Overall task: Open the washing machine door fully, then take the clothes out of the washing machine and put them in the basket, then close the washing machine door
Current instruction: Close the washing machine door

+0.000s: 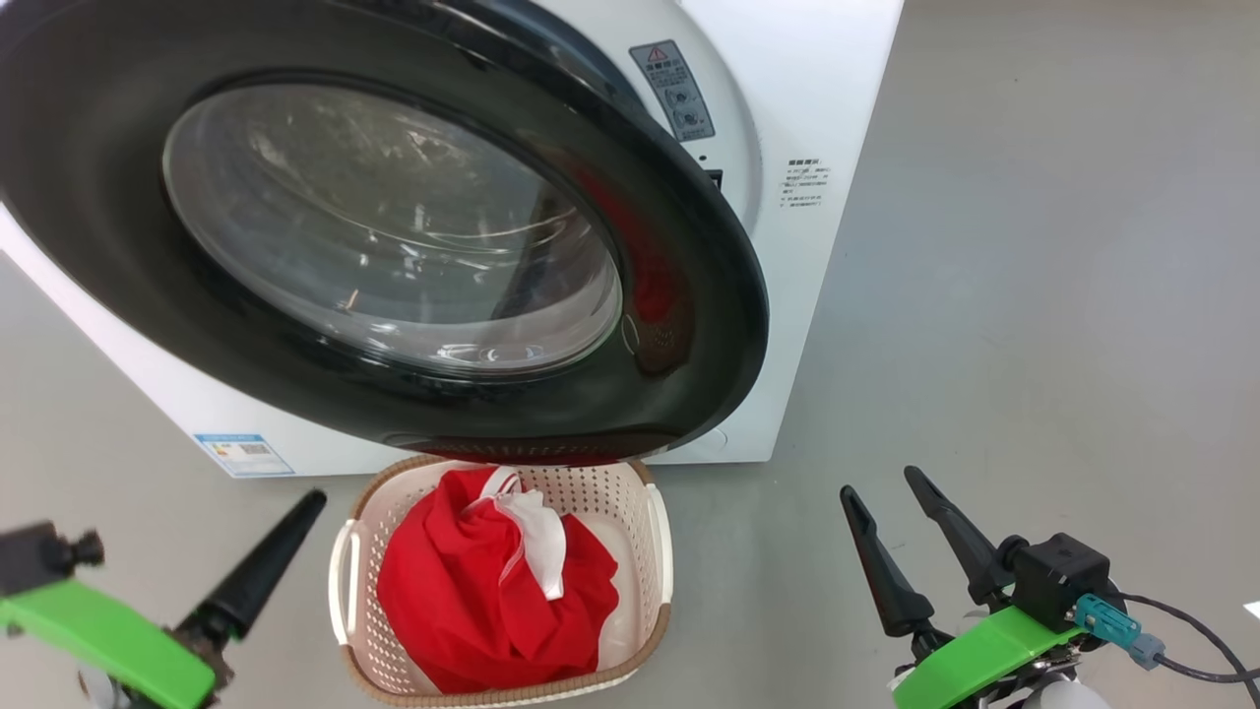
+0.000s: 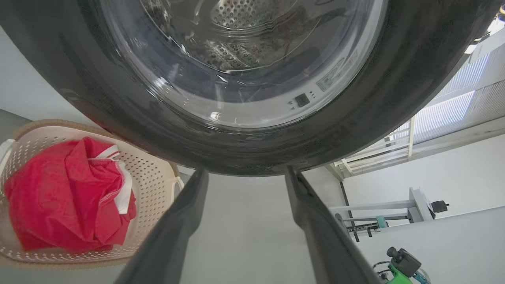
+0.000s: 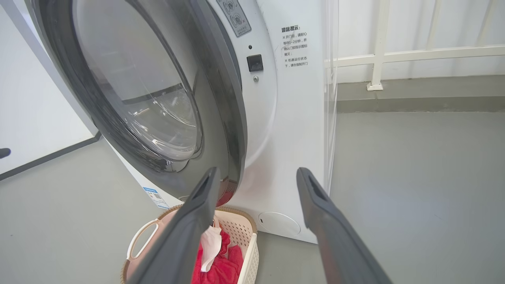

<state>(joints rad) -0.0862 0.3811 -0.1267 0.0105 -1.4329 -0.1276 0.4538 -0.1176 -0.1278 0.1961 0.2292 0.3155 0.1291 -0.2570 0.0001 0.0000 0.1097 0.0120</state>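
Observation:
The washing machine (image 1: 817, 118) is a white box. Its door (image 1: 689, 295), black-rimmed with a clear glass bowl, stands partly swung out and hangs over the basket's far end. From the right wrist, the door (image 3: 221, 98) is seen angled away from the machine's front. On the floor in front sits the cream perforated basket (image 1: 591, 487) with red, white-trimmed clothes (image 1: 463, 591) bundled inside. My left gripper (image 2: 246, 171) is open and empty just below the door's rim, left of the basket; one of its fingers (image 1: 266, 561) shows at lower left. My right gripper (image 1: 879, 483) is open and empty, right of the basket.
Grey floor (image 1: 1034, 295) stretches wide to the machine's right. A blue label (image 1: 243, 455) marks the machine's lower front. A white railing (image 3: 378, 51) runs behind the machine on the right. A pale metal frame (image 2: 394, 209) stands farther off.

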